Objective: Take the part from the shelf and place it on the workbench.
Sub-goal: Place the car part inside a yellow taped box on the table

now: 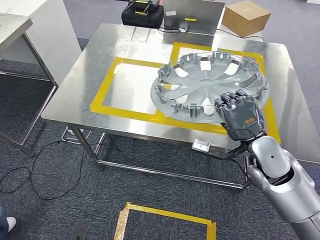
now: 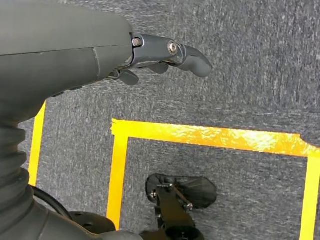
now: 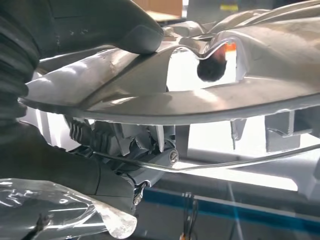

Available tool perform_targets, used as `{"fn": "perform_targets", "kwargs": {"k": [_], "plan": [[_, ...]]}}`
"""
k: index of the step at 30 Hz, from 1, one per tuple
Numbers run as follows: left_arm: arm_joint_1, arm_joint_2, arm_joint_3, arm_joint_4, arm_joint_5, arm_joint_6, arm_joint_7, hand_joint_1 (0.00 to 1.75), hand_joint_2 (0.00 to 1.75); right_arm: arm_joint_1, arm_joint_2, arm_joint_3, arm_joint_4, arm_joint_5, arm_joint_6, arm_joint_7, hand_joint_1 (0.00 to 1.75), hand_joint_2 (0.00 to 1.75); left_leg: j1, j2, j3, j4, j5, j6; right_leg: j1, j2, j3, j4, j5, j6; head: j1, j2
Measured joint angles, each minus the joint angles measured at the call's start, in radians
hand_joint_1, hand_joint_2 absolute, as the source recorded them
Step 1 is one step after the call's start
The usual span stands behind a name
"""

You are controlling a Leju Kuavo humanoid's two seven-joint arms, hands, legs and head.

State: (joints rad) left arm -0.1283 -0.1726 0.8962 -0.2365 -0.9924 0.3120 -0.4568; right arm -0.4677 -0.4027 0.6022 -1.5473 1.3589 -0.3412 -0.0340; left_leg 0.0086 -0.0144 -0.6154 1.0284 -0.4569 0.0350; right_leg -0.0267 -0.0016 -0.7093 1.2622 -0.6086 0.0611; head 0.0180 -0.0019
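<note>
Right robot hand [image 1: 238,111] of mine is clamped on the near rim of the part [image 1: 209,85], a grey wheel cover, with my thumb pressing on one face and my darker fingers [image 3: 113,140] hooked round the other side, as the right wrist view shows. From the head view the part hangs over the near right portion of the table [image 1: 90,65], above the right-hand of the two yellow tape rectangles [image 1: 109,90]. It looks tilted, with the far edge a little higher, and I cannot tell whether its underside already touches the steel or hangs just clear of it.

I judge the carrying is done and I am at the placing step. The next move calls for lowering the part until it sits flat within the tape outline, then spreading my fingers and drawing the robot hand back toward me without dragging the rim. The fingers under the rim could catch as they come out.

My left robot hand [image 2: 166,55] hangs at my side over the grey carpet [image 2: 245,75], its fingers apart and holding nothing.

Farther off, at the far edge of the table, sit a black case [image 1: 142,14], a laptop [image 1: 192,17] and a cardboard box [image 1: 245,16].
</note>
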Motion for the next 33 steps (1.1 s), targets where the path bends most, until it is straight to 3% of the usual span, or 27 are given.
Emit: {"fn": "perform_targets", "kwargs": {"k": [1,2,4,6,9,11,12,15,16,17,18,19,21,22,25,27,28,30,31,32,33], "plan": [[0.0,-0.001,-0.003,0.0,-0.002,-0.002,0.001,0.0,1.75,-0.005,0.006,0.005,0.019,-0.003,0.008,0.0,1.75,1.75,-0.001,0.0,0.0,0.0,-0.001,0.001,0.0,0.0,-0.018,0.027,0.002,-0.001,0.0,0.0],[-0.001,-0.001,-0.006,0.0,-0.005,-0.004,0.001,0.0,1.75,-0.012,0.013,0.009,0.04,-0.006,0.015,0.001,1.75,1.75,-0.002,-0.001,0.001,0.0,-0.001,0.001,0.001,0.0,-0.017,0.015,0.023,-0.003,0.0,0.0],[-0.003,-0.002,-0.012,0.0,-0.011,-0.008,0.002,0.0,1.75,-0.03,0.027,0.018,0.081,-0.015,0.029,0.003,1.75,1.75,-0.003,-0.002,0.001,0.001,-0.002,-0.001,0.002,0.0,0.031,-0.106,0.095,-0.009,0.0,0.0],[-0.006,-0.005,-0.018,0.0,-0.018,-0.013,0.004,0.0,1.75,-0.054,0.043,0.025,0.127,-0.026,0.041,0.008,1.75,1.75,-0.006,-0.003,-0.003,0.005,-0.003,-0.007,0.005,0.0,0.085,-0.218,0.134,-0.015,0.0,0.0],[-0.009,-0.008,-0.029,0.0,-0.024,-0.019,0.009,0.0,1.75,-0.089,0.069,0.028,0.197,-0.038,0.054,0.016,1.75,1.75,-0.008,-0.003,-0.008,0.005,-0.001,-0.021,0.009,0.002,0.099,-0.241,0.132,-0.024,-0.001,0.0],[-0.012,-0.008,-0.035,0.0,-0.028,-0.02,0.011,0.0,1.75,-0.106,0.087,0.028,0.241,-0.044,0.064,0.023,1.75,1.75,-0.007,-0.002,-0.016,0.024,-0.016,-0.031,0.005,0.0,0.102,-0.245,0.135,-0.035,-0.003,0.0],[-0.014,-0.008,-0.038,0.0,-0.03,-0.021,0.013,0.0,1.75,-0.116,0.098,0.028,0.265,-0.047,0.068,0.027,1.75,1.75,-0.005,-0.001,-0.031,0.059,-0.037,-0.037,0.003,-0.001,0.104,-0.247,0.135,-0.041,-0.004,0.0],[-0.016,-0.009,-0.046,0.0,-0.036,-0.023,0.02,0.0,1.75,-0.143,0.129,0.028,0.35,-0.05,0.072,0.046,1.75,1.75,-0.002,0.001,-0.115,0.241,-0.115,-0.048,0.004,-0.002,0.106,-0.247,0.134,-0.049,-0.006,0.0],[-0.016,-0.009,-0.05,0.0,-0.038,-0.024,0.022,0.0,1.75,-0.149,0.139,0.028,0.38,-0.049,0.072,0.053,1.75,1.75,-0.001,0.001,-0.132,0.276,-0.118,-0.049,0.004,-0.002,0.107,-0.247,0.133,-0.049,-0.006,0.0],[-0.016,-0.01,-0.053,0.0,-0.039,-0.026,0.023,0.0,1.75,-0.153,0.15,0.028,0.41,-0.049,0.072,0.06,1.75,1.75,-0.001,0.001,-0.133,0.275,-0.104,-0.049,0.004,-0.001,0.109,-0.247,0.133,-0.05,-0.006,0.0],[-0.017,-0.01,-0.056,0.0,-0.04,-0.03,0.023,0.0,1.75,-0.157,0.16,0.027,0.439,-0.048,0.072,0.067,1.75,1.75,-0.001,0.001,-0.116,0.234,-0.072,-0.047,0.004,-0.001,0.111,-0.246,0.132,-0.049,-0.006,0.0],[-0.017,-0.01,-0.059,0.0,-0.04,-0.036,0.023,0.0,1.75,-0.161,0.17,0.025,0.466,-0.049,0.073,0.073,1.75,1.75,-0.001,0.001,-0.087,0.167,-0.033,-0.043,0.004,0.0,0.114,-0.246,0.13,-0.048,-0.006,0.0],[-0.019,-0.01,-0.061,0.0,-0.037,-0.051,0.02,0.0,1.75,-0.173,0.186,0.022,0.515,-0.054,0.077,0.079,1.75,1.75,-0.004,0.002,-0.032,0.048,0.011,-0.036,0.008,0.001,0.115,-0.245,0.127,-0.041,-0.005,0.0],[-0.019,-0.01,-0.061,0.0,-0.033,-0.06,0.016,0.0,1.75,-0.179,0.192,0.021,0.539,-0.062,0.083,0.077,1.75,1.75,-0.005,0.002,-0.019,0.018,0.014,-0.033,0.009,0.001,0.114,-0.245,0.126,-0.036,-0.004,0.0],[-0.019,-0.009,-0.062,0.0,-0.019,-0.093,0.0,0.0,1.75,-0.186,0.206,0.014,0.604,-0.088,0.106,0.059,1.75,1.75,-0.006,0.001,-0.013,0.001,0.009,-0.021,0.009,0.001,0.111,-0.247,0.124,-0.02,-0.004,0.0],[-0.02,-0.009,-0.062,0.0,-0.013,-0.11,-0.011,0.0,1.75,-0.187,0.211,0.012,0.631,-0.097,0.118,0.051,1.75,1.75,-0.002,0.001,-0.008,-0.007,0.014,-0.008,0.007,0.0,0.089,-0.207,0.097,-0.012,-0.002,0.0],[-0.02,-0.009,-0.062,0.0,-0.012,-0.116,-0.016,0.0,1.75,-0.188,0.212,0.012,0.644,-0.103,0.128,0.047,1.75,1.75,0.0,0.001,-0.007,-0.009,0.015,-0.004,0.006,0.001,0.063,-0.156,0.07,-0.01,-0.002,0.0],[-0.019,-0.009,-0.064,0.0,-0.012,-0.127,-0.025,0.0,1.75,-0.186,0.213,0.011,0.669,-0.125,0.161,0.031,0.87,0.87,0.0,0.002,-0.006,-0.009,0.014,0.001,0.006,0.001,-0.004,-0.023,0.018,-0.005,-0.001,0.0],[-0.017,-0.008,-0.065,0.0,-0.013,-0.132,-0.028,0.0,1.75,-0.183,0.213,0.01,0.68,-0.138,0.179,0.022,0.44,0.44,0.0,0.002,-0.006,-0.009,0.013,0.002,0.006,0.001,-0.029,0.022,0.009,-0.002,-0.001,0.0],[-0.015,-0.007,-0.067,0.0,-0.013,-0.138,-0.031,0.0,1.75,-0.181,0.213,0.009,0.69,-0.153,0.197,0.011,0.0,0.0,0.0,0.001,-0.005,-0.008,0.013,0.002,0.006,0.001,-0.038,0.03,0.019,-0.001,-0.001,0.0],[-0.013,-0.007,-0.069,0.0,-0.013,-0.141,-0.034,0.0,1.75,-0.18,0.213,0.008,0.697,-0.165,0.211,0.001,0.0,0.0,0.0,0.001,-0.004,-0.008,0.012,0.001,0.005,0.0,-0.028,0.002,0.045,0.0,-0.001,0.0]]}}
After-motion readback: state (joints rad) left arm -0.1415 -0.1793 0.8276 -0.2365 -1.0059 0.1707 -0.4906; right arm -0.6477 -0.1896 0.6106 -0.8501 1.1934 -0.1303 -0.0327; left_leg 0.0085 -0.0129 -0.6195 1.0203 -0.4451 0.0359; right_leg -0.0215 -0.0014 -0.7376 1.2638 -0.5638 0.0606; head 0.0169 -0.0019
